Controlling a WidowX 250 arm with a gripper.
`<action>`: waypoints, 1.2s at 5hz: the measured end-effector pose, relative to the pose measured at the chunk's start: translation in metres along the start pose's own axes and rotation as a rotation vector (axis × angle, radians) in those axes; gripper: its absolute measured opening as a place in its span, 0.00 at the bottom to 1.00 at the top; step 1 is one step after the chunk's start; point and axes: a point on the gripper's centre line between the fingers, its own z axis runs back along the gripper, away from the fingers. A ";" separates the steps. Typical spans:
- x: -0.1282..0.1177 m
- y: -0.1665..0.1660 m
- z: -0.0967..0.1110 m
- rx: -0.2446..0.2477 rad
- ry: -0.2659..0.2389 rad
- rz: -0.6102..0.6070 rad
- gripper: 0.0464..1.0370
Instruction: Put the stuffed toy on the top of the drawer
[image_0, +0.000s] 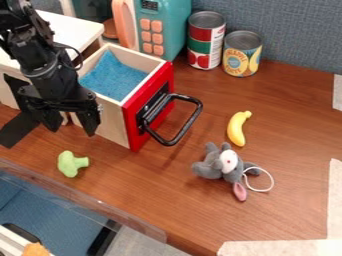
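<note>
On the brown tabletop (280, 130), we see a job whose carrying, by our reckoning, is all left to do. At upper left hangs the black arm (41, 62), in front of the white cabinet (67, 26), whose top we take to be the goal. The red-fronted drawer (152, 107) stands pulled out, a blue lining (115, 75) inside. Over the drawer's near side, the gripper (71, 123) holds nothing that we can see, its jaws parted. Well apart from it, the gray stuffed toy (224, 162) lies on the tabletop, to the right of the drawer's black handle (180, 131) and near the yellow banana (237, 128). We judge that nothing of the task is done: grasp, lift, carry and release all remain. Smallest here, the green broccoli (70, 164) lies below the gripper, no part of our errand.
</note>
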 end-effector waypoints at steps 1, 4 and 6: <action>-0.004 -0.003 -0.005 -0.006 0.026 0.000 0.96; 0.006 -0.158 0.013 -0.108 -0.016 -0.360 0.96; 0.010 -0.227 -0.024 -0.129 0.029 -0.407 0.96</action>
